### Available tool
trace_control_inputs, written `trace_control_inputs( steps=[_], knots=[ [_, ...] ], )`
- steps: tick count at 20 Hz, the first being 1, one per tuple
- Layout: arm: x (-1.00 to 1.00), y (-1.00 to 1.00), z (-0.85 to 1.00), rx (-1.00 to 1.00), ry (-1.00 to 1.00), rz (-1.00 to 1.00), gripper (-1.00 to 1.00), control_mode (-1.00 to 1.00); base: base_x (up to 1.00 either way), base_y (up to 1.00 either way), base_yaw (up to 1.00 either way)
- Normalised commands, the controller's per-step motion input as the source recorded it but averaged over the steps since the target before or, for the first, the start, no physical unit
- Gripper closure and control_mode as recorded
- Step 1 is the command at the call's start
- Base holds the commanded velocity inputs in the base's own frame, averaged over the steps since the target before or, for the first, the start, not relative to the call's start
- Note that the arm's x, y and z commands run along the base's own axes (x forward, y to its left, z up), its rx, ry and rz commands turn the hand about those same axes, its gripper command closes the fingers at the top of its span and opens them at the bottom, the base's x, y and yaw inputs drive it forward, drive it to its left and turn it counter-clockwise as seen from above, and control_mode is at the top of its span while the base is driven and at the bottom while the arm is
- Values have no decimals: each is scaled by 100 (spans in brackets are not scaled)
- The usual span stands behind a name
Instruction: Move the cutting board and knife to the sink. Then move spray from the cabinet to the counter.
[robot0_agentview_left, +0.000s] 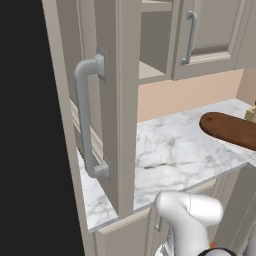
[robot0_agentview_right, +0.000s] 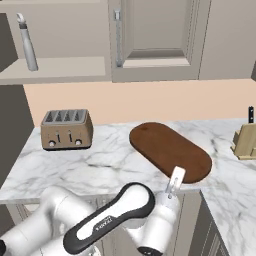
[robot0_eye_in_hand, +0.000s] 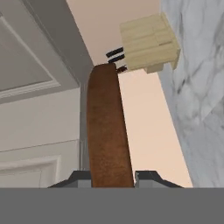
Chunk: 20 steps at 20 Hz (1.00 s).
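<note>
Gripper (robot0_eye_in_hand: 113, 177) closed on the near end of the cutting board (robot0_agentview_right: 170, 151), one dark fingertip at each side of the thin brown edge in the hand view. Board held in the air above the white marble counter (robot0_agentview_right: 100, 162), near its front edge, between the toaster (robot0_agentview_right: 66, 129) and the wooden knife block (robot0_agentview_right: 245, 140). Spray (robot0_agentview_right: 27, 42) upright in the open niche of the cabinet (robot0_agentview_right: 155, 40), above the toaster.
</note>
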Motion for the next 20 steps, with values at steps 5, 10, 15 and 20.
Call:
trace_control_inputs(
  steps=[5,10,15,20],
  knots=[
    [-30,17,53,-7,2,0,100,-100,0,0,0],
    [-30,44,3,-4,5,5,100,-100,0,0,0],
    [-47,30,13,0,-1,2,100,-100,0,0,0],
    [-59,22,41,0,-4,3,100,-100,0,0,0]
  ],
)
